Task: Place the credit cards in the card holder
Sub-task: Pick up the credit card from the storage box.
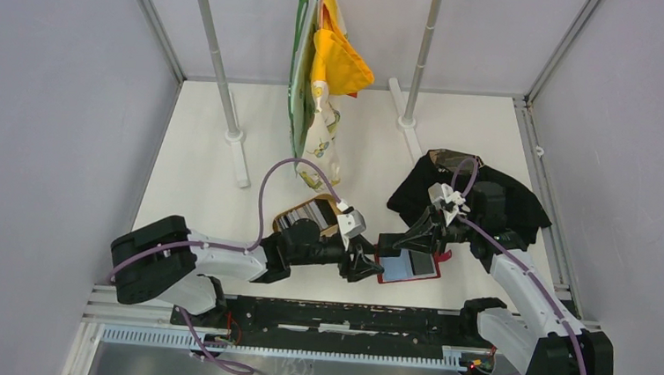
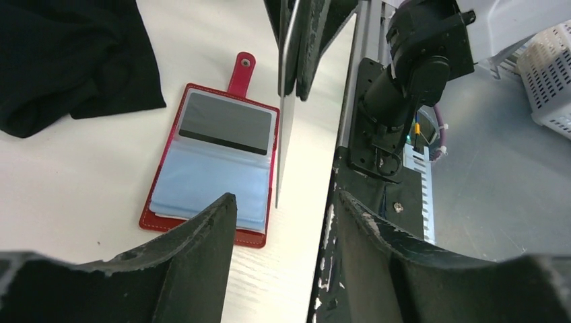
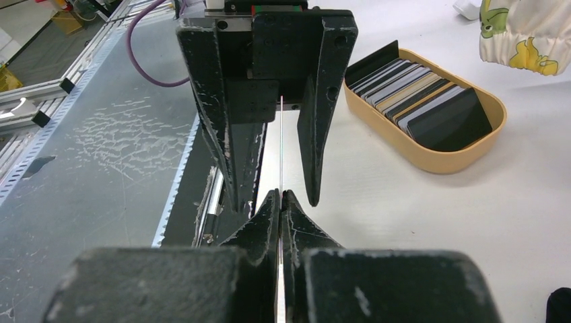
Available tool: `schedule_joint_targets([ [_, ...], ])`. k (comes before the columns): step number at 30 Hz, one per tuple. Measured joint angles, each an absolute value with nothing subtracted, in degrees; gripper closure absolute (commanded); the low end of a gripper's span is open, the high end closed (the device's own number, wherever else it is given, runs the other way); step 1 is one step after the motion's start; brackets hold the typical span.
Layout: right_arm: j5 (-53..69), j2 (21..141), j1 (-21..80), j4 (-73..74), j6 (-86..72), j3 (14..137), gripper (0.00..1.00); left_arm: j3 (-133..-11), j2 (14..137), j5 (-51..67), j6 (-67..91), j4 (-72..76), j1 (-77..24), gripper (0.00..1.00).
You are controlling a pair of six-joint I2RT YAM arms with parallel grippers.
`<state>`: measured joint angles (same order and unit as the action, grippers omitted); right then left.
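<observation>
The card holder (image 1: 409, 265) is a red wallet lying open on the table, with a dark card (image 2: 226, 124) in its upper sleeve and pale blue sleeves below. My right gripper (image 3: 280, 195) is shut on a thin grey credit card (image 3: 281, 145), held upright and seen edge-on. In the left wrist view this card (image 2: 279, 145) stands just right of the wallet (image 2: 168, 219). My left gripper (image 2: 283, 198) is open and empty, facing the right gripper, and the card's free edge points into the gap between its fingers (image 3: 229, 128). More cards fill the tray (image 3: 431, 158).
A tan oval tray (image 1: 296, 210) of several cards stands left of the wallet. A black cloth (image 1: 478, 198) lies behind the right arm. Garments (image 1: 323, 72) hang from a rack at the back. The table's near edge and metal rail (image 1: 337, 316) are close to both grippers.
</observation>
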<state>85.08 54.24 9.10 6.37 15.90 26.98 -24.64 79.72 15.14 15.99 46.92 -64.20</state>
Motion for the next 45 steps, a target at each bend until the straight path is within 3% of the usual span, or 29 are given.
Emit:
schedule_joint_targets([
  [5,85.4,54.4,9.1,6.8,16.6,27.0,0.99,-26.7,81.8,15.0,15.9,48.6,-64.2,0.59],
  [9,85.5,54.4,9.1,7.0,17.0,27.0,0.94,-27.8,82.5,15.1,16.0,50.1,-64.2,0.97],
  [11,85.5,54.4,9.1,7.2,17.3,26.9,0.85,-27.8,83.0,15.4,16.5,51.0,-64.0,0.98],
  [15,84.5,54.3,9.1,8.2,18.5,26.9,0.54,-27.8,84.1,17.1,16.8,51.6,-63.3,0.98],
  [17,81.8,54.0,9.1,13.6,24.3,27.9,0.47,-27.8,84.1,18.5,16.9,51.0,-62.5,0.98],
  [24,75.3,59.1,9.3,38.3,50.8,39.6,0.48,-27.9,83.7,21.8,16.8,42.9,-60.8,0.98],
  [28,74.0,62.5,10.0,45.5,57.6,40.4,0.48,-28.6,83.7,23.2,16.8,39.0,-60.8,0.98],
  [45,71.0,63.0,13.9,44.7,55.6,39.6,0.64,-31.1,83.7,24.2,16.7,35.9,-60.8,0.98],
])
